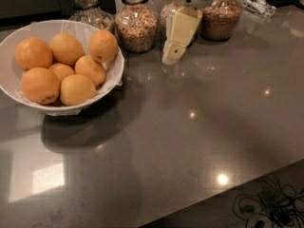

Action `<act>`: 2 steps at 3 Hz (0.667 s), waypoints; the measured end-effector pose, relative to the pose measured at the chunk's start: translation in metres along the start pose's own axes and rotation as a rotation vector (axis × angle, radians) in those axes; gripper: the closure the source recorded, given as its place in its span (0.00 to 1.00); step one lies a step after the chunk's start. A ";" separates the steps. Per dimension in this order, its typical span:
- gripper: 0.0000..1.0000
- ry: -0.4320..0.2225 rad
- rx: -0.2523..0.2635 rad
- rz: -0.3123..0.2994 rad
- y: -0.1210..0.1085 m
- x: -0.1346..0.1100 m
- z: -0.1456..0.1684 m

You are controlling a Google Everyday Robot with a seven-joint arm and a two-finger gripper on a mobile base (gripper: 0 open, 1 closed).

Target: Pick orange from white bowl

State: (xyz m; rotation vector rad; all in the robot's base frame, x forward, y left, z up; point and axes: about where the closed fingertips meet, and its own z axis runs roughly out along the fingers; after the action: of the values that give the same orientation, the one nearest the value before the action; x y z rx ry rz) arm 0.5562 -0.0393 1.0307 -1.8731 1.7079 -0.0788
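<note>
The white bowl (117, 73) with its crinkled liner stands at the left of the dark grey counter. It holds several oranges. A deep-orange one (103, 45) rests highest on the right side, and others (33, 53) lie in front and left of it. A paler yellowish one (77, 90) lies at the front, and one with a dark mark (40, 85) at the front left. My cream-coloured gripper (172, 57) hangs from the top centre, pointing down well above the counter. It is to the right of the bowl, in front of the jars, and holds nothing that I can see.
Glass jars of grain stand in a row along the back: one (85, 6) behind the bowl, one (137, 22) between bowl and gripper, one (221, 15) right of the gripper. The counter's front edge runs across the lower right, with cables (266, 205) on the floor below.
</note>
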 end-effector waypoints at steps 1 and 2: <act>0.00 -0.009 0.008 0.000 0.001 -0.003 -0.001; 0.00 -0.068 0.024 0.015 -0.001 -0.013 0.022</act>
State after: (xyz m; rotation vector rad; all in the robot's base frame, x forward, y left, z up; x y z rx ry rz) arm 0.5646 -0.0191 1.0176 -1.8246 1.6685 -0.0292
